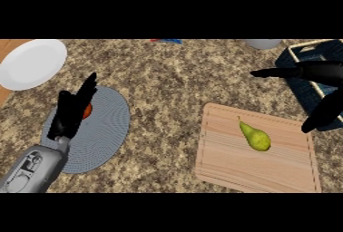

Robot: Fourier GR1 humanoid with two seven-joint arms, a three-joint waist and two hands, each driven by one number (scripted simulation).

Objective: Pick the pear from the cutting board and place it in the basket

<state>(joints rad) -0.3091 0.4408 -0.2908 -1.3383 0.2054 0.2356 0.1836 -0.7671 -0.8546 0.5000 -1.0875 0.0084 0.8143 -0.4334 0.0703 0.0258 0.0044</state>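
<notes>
A yellow-green pear (255,136) lies on the wooden cutting board (227,167) at the lower right, stem pointing up-left. My right hand (321,72) hovers open at the right edge, fingers stretched left and thumb hanging down by the board's right corner, apart from the pear. It partly covers the dark blue basket (303,50) at the upper right. My left hand (72,111) rests open on the left, fingers pointing up.
A round grey mat (104,136) lies under the left hand, with a small orange-red object (88,110) mostly hidden behind the fingers. A white plate (32,63) sits at the upper left. A pale bowl (262,43) and a blue item (167,41) touch the far edge.
</notes>
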